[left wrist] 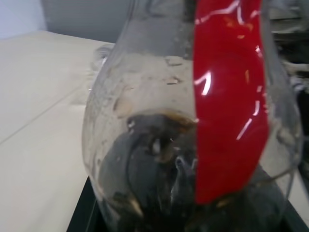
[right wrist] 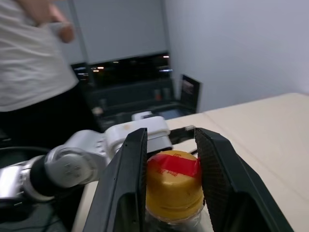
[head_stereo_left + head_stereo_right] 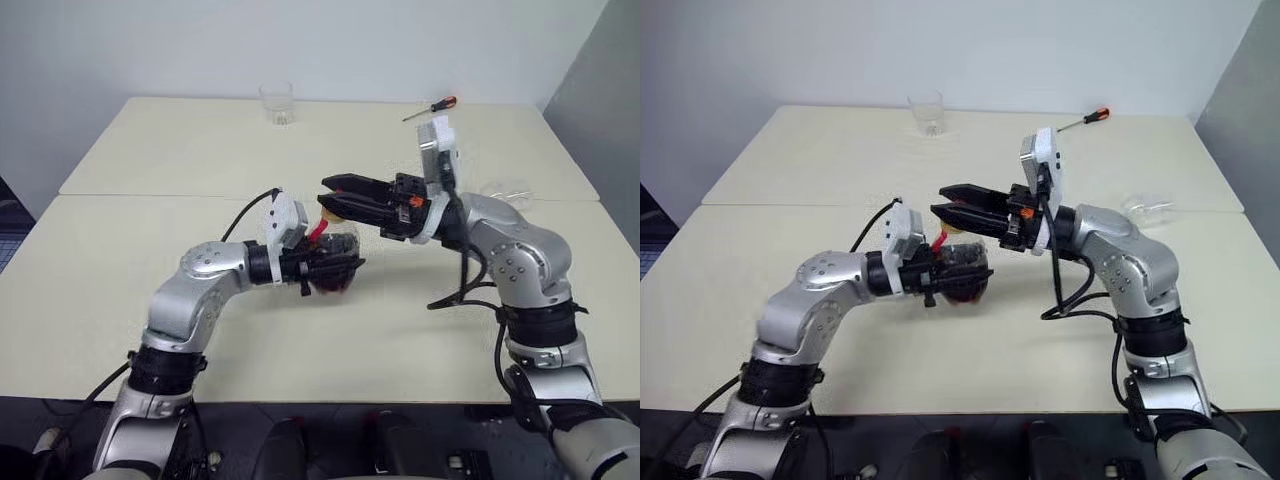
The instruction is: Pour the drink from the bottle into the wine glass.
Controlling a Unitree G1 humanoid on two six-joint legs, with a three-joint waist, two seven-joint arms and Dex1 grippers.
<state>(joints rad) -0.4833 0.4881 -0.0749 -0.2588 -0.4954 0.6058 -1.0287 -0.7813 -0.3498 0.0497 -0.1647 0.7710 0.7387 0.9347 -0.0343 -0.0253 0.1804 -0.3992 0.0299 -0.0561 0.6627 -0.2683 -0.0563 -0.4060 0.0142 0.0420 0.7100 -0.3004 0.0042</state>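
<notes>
Dark cola-like drink (image 1: pixel 159 193) sits low in the clear plastic bottle (image 3: pixel 338 262), which the left gripper (image 3: pixel 335 268) clasps around its round body above the cream table (image 3: pixel 150 150). Black fingers (image 2: pixel 128 169) of the right gripper (image 3: pixel 335 197) pinch the yellow-and-red cap (image 2: pixel 173 181). A clear tumbler (image 3: pixel 277 102) and a screwdriver (image 3: pixel 432 108) lie at the far edge.

Even, soft light falls from above on the pale tabletop (image 3: pixel 200 160), bright without harsh glare. Shadows under the arms are faint and diffuse. In the left wrist view the bottle (image 1: pixel 193 125) sits so close that it is blurred, with white streaks of reflection on its red label. In the right wrist view the person (image 2: pixel 34 53) behind is smeared and out of focus.
</notes>
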